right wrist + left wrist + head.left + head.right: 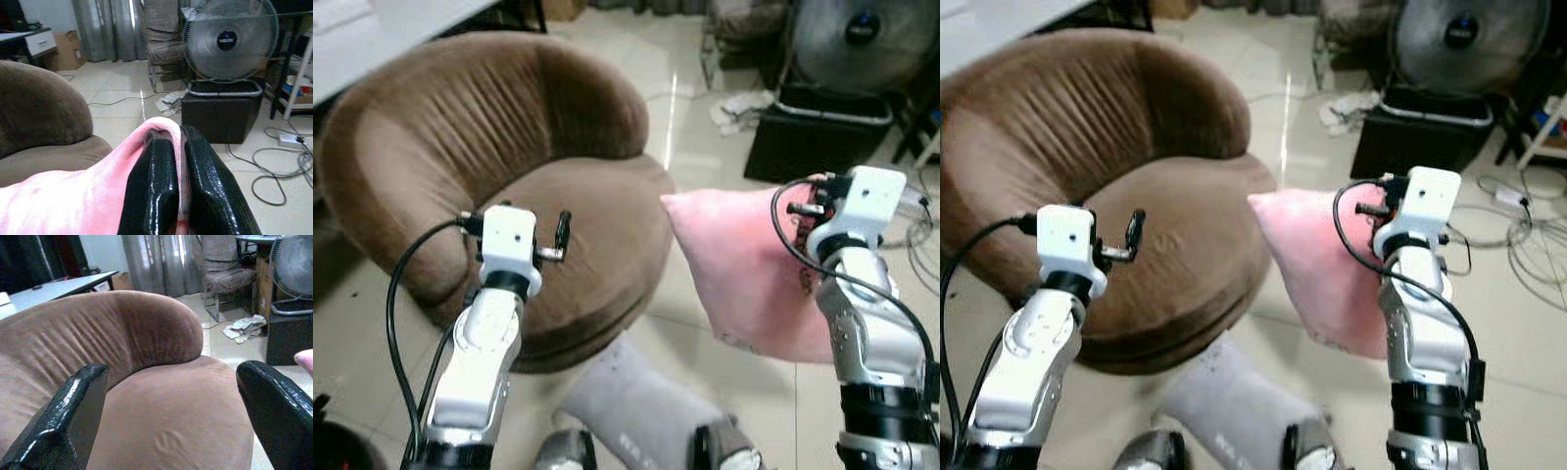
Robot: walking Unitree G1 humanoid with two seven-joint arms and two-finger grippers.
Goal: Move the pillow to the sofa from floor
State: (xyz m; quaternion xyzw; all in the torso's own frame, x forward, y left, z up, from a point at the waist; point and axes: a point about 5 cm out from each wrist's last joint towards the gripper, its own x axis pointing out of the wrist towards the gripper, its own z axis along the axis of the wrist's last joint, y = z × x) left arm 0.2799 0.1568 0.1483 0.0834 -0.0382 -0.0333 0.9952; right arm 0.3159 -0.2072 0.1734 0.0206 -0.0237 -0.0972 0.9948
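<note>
The pillow (pixel 744 269) is pink, soft and fuzzy, roughly square with 1 pointed corner aimed toward the sofa (pixel 509 176). It hangs in the air off the floor, just beside the sofa's seat edge and not resting on it. The sofa is a round brown tub chair with a velvety nap, a ribbed curved backrest and a wide flat seat cushion showing a small dent.

The right gripper (pixel 178 147) is raised in front of the robot, forearm reaching forward about level, its 2 glossy black fingers (pixel 154 191) pressed together on a fold of the pillow's top edge. The pillow's body drapes below and toward the sofa.

The left gripper (pixel 171 416) is held forward over the near part of the seat, its 2 fingers spread wide apart with nothing between them.

The seat surface ahead of the left gripper is bare fabric up to the backrest. The floor (pixel 685 117) is pale glossy tile. Beyond the pillow stand a dark box (pixel 813 137) and a round mesh fan (pixel 227 39); cables (pixel 1528 235) lie looped on the tile to the right. A grey padded piece (pixel 636 401) lies low between the arms.
</note>
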